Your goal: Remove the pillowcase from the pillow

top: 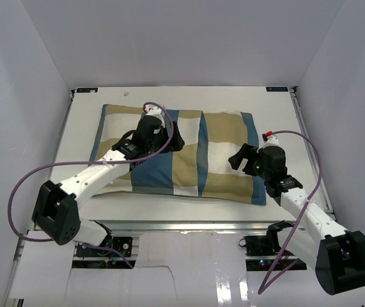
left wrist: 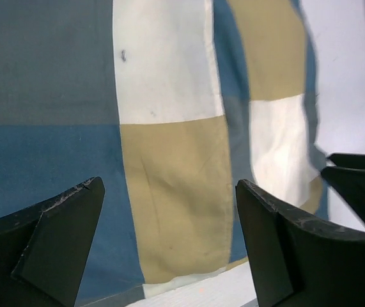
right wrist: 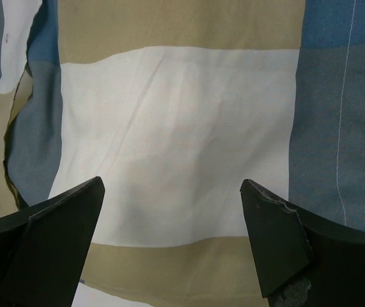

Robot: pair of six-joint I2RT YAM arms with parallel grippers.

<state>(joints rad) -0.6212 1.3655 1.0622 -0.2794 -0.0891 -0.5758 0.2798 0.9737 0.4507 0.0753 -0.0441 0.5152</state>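
We see the pillowcase [top: 182,169] lying spread wide on the table [top: 188,208], its long side running across in front of both arms. A fold or seam runs from its far edge to its near edge, a little right of its middle. The pillow sits inside the pillowcase, and only the plump shape of the cloth gives it away. A thin white strip along the pillowcase's far right edge could be pillow or cream cloth; we cannot tell which.

The left gripper [top: 174,137] hangs over the pillowcase's far half, left of the fold, pointing toward the pillowcase's right end. In the left wrist view its fingers [left wrist: 54,230] stand wide apart with nothing between them, and a tan block and a cream block of the pillowcase show in the gap. The tips do not touch the cloth.

The right gripper [top: 236,157] is over the pillowcase's right part, beyond the fold, pointing toward its middle. Its fingers [right wrist: 278,236] are spread too and grip nothing. They frame a cream block with tan bands above and below it. At the left rim of that view the pillowcase shows a dark slit where two layers of cloth part.
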